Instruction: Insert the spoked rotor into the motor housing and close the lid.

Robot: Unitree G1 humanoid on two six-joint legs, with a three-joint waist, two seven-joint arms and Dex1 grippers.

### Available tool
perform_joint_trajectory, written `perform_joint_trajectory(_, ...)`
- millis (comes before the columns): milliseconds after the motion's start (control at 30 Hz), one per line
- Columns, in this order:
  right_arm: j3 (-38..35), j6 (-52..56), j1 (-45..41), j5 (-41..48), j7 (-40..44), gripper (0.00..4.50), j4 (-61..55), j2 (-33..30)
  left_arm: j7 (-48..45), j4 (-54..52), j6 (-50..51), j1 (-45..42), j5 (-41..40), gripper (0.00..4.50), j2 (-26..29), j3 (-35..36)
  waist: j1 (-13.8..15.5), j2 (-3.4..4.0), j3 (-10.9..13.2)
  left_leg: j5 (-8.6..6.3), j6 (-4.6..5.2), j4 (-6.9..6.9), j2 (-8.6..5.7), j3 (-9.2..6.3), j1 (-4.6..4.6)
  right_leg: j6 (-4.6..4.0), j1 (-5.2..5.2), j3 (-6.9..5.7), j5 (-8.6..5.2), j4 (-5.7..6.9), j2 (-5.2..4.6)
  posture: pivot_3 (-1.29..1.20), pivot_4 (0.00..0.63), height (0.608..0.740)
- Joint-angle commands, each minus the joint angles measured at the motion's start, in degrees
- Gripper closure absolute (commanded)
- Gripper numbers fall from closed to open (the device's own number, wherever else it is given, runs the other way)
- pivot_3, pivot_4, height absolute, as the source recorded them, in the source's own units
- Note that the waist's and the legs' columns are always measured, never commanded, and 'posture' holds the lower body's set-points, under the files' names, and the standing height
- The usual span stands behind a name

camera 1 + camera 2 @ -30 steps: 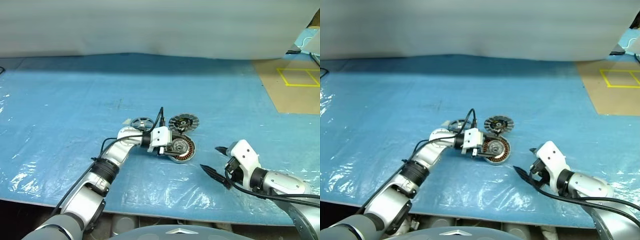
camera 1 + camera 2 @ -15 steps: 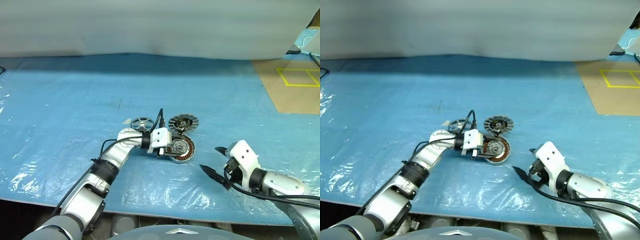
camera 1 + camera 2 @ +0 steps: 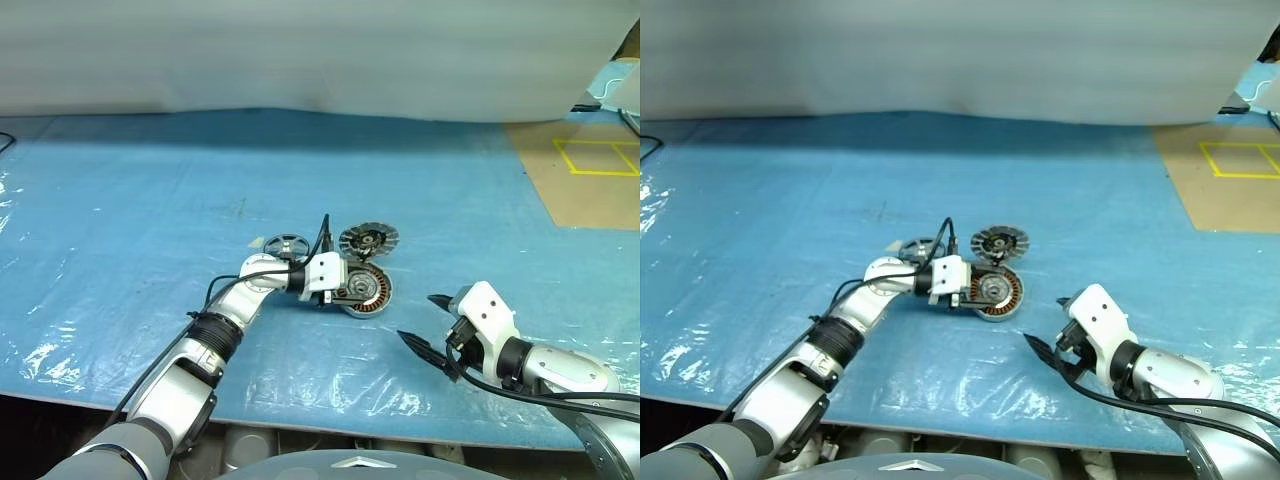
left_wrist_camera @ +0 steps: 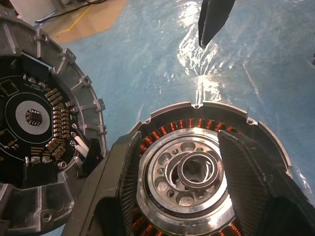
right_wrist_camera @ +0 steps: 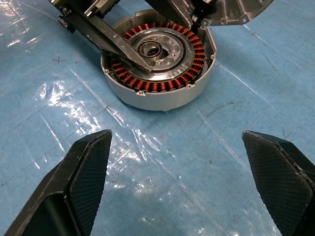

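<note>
Blue plastic sheeting covers the counter. Nearest the robot, at the right, the right tool hangs just above the sheeting with its two black fingers spread wide apart and nothing between them. It points toward the motor housing, which lies a short way beyond it and to the left.

The housing lies on the sheeting, open face up, its copper windings ringing a silver centre with a bearing hole. The left tool reaches in from the left and sits over that open face. One finger lies across the windings on one side of the centre ring, the other across the windings on the opposite side, so the fingers are parted and bracket the centre ring. Whether they actually press on it cannot be told.

Just behind the housing, touching or nearly touching its rim, lies the lid, a grey ribbed disc with a dark hub. Left of the lid, behind the left wrist, the spoked rotor lies flat on the sheeting, apart from the housing.
</note>
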Motion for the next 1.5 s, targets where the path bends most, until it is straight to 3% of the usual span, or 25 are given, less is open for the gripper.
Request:
perform_joint_trajectory(33, -0.11, -0.25, 0.34, -0.1, -0.33, 0.06, -2.36, 0.23, -0.04, 1.84, 0.23, 0.42, 1.37, 1.91, 0.35, -0.76, 0.0, 0.0, 0.0, 0.0, 0.0, 0.0, 0.0, 0.0, -0.01, 0.0, 0.0, 0.0, 0.0, 0.0, 0.0, 0.0, 0.15, 0.74)
perform_joint_trajectory(1033, 1.34, -1.26, 0.86, -1.47, -0.02, 0.06, -1.8, 0.29, -1.51, 1.29, 3.38, 0.56, -2.03, 1.91, -0.42, 0.73, -0.01, 0.0, 0.0, 0.0, 0.0, -0.07, -0.01, 0.0, -0.1, 0.0, -0.11, 0.0, -0.01, -0.04, 0.0, 0.0, 0.15, 0.74)
perform_joint_trajectory(1300, 1.63, -0.97, 0.75, -1.59, -0.15, 0.06, -2.04, 0.36, -1.56, -2.25, 14.89, 1.06, -7.45, 1.91, -2.47, 3.99, -0.05, -0.01, 0.01, 0.0, 0.0, -0.07, -0.02, 0.0, -0.15, 0.0, -0.16, 0.0, -0.01, -0.05, 0.0, 0.0, 0.15, 0.74)
perform_joint_trajectory(1500, 1.94, -0.44, 0.07, -1.63, -0.47, 0.06, -2.2, 0.37, -1.92, -1.74, 14.52, 0.89, -5.47, 1.91, -1.52, 2.87, -0.08, -0.01, 0.01, 0.0, 0.0, -0.1, -0.02, 0.0, -0.16, 0.0, -0.18, 0.0, -0.01, -0.06, 0.0, 0.0, 0.15, 0.74)
